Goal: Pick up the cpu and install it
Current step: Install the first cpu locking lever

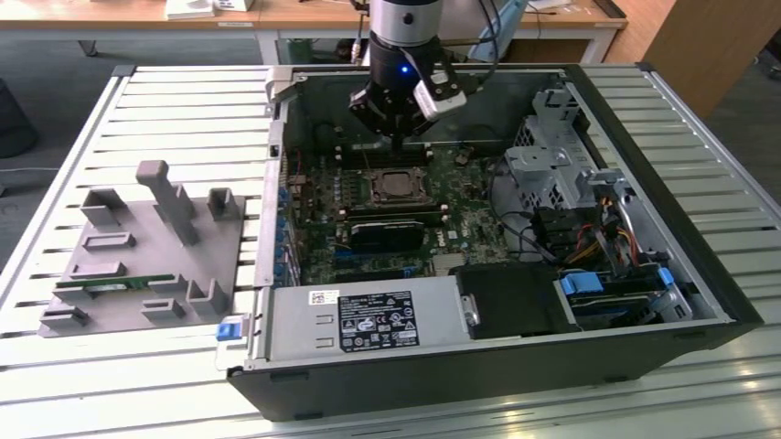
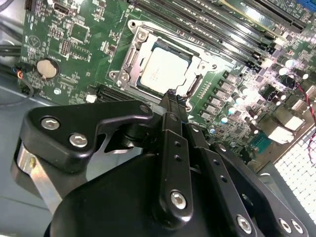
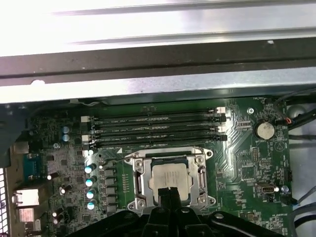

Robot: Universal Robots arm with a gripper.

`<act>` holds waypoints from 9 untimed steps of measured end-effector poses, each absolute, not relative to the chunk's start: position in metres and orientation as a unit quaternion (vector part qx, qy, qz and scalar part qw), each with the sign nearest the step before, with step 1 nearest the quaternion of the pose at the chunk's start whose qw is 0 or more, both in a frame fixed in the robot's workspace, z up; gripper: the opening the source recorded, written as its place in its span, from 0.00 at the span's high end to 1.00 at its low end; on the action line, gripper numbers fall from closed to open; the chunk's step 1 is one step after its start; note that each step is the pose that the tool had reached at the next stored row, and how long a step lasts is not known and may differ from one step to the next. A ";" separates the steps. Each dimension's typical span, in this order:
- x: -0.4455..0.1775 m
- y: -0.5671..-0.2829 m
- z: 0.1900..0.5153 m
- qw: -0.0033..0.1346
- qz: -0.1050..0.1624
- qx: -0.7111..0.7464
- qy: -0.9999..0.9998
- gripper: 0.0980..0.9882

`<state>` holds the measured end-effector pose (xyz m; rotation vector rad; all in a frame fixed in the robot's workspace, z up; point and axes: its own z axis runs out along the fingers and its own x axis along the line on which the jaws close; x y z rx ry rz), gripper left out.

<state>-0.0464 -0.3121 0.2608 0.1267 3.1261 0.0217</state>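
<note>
Case: I see the open black computer tower (image 1: pixel 513 366) lying on its side on the slatted white metal table (image 1: pixel 183 101).
Board: the green motherboard (image 1: pixel 403 215) fills the case floor; black memory slots (image 3: pixel 155 129) run beside the socket in the first wrist view.
Tray: a grey plastic parts holder (image 1: pixel 141 251) sits on the table at the exterior view's left, right beside the case.
Arm: my black gripper (image 1: pixel 397 135) hangs just above the socket; fingers (image 2: pixel 174 106) pressed together, holding nothing.
Chip: the cpu (image 2: pixel 163 68), a flat silver square, lies seated in the metal socket frame (image 2: pixel 129 61) in both wrist views, apart from the fingertips.
</note>
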 end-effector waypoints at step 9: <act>-0.046 -0.312 0.261 0.006 0.007 0.037 0.999 0.99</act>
